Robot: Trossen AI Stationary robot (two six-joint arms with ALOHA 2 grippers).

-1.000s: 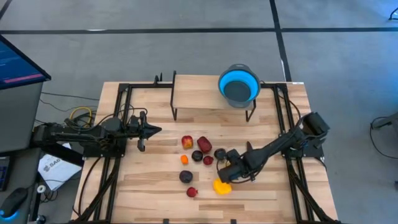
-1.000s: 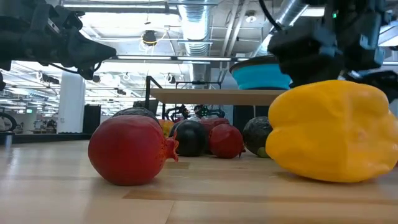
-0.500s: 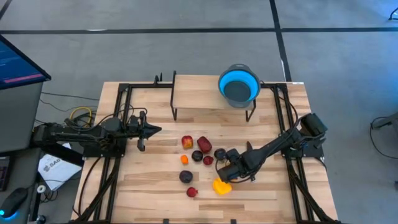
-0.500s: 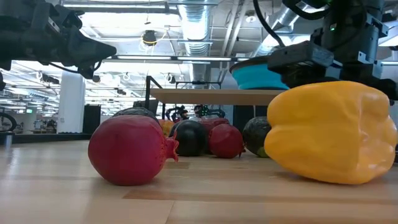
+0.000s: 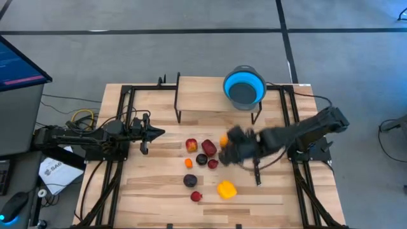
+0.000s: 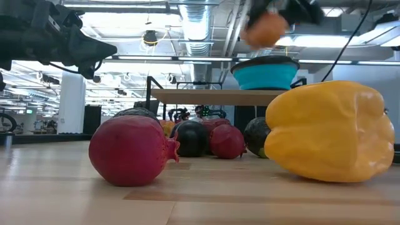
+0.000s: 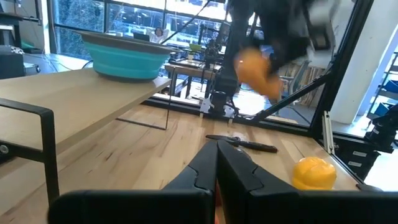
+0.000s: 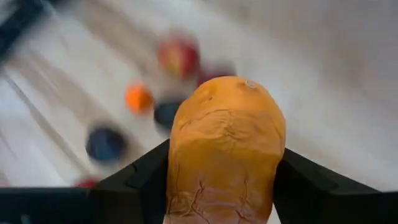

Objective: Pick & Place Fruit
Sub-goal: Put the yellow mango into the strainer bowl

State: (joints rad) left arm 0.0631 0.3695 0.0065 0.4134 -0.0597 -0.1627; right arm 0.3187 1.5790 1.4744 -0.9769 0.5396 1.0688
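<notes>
R end effector (image 5: 230,141) | raised | gripping orange fruit (image 8: 225,146)

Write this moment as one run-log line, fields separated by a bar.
right gripper: shut on orange fruit, lifted above table | left gripper: shut, waiting at table's left | blue bowl: on shelf

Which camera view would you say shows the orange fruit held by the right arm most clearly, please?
The right wrist view: the orange fruit fills it, clamped between the right gripper jaws. The high, low and left wrist views show only a blurred orange blob in the air.
</notes>
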